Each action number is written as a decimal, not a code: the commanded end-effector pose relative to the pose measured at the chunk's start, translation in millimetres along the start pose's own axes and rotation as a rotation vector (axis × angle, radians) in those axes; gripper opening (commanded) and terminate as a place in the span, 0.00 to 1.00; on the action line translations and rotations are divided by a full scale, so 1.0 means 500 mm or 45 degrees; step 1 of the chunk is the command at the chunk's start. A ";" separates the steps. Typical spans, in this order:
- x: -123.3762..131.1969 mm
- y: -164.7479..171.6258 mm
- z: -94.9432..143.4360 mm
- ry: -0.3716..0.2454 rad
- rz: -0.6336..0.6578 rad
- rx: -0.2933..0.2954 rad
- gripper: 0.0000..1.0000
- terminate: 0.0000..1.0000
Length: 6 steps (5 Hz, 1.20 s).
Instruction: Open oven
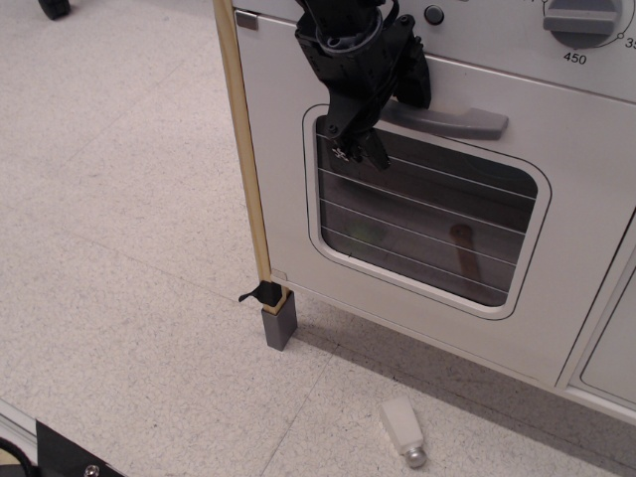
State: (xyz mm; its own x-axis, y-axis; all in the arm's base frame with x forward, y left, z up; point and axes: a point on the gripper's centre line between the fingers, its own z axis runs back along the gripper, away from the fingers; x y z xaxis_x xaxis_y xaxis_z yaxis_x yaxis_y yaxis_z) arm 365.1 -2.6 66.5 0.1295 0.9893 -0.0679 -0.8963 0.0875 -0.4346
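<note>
"450" on oven (417, 328) dial (581, 20)

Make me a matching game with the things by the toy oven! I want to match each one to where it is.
Things:
1. handle
2. dial
3. gripper
4. small white toy piece

Places:
A. lying on the floor in front of the oven
B. top right corner, above the number 450
C. on the door, just above the window
D. in front of the window's top left corner

Pairs: 1-C, 2-B, 3-D, 4-A
</note>
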 end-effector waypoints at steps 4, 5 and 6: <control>0.076 0.073 0.084 -0.082 -0.156 0.020 1.00 0.00; 0.089 0.076 0.103 -0.090 -0.204 0.049 1.00 0.00; 0.085 0.052 0.129 -0.076 -0.317 0.079 1.00 0.00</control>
State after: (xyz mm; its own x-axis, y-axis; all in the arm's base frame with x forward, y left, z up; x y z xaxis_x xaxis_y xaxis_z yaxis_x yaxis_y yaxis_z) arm 310.7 41.6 85.2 0.3290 0.9433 0.0438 -0.8908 0.3254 -0.3171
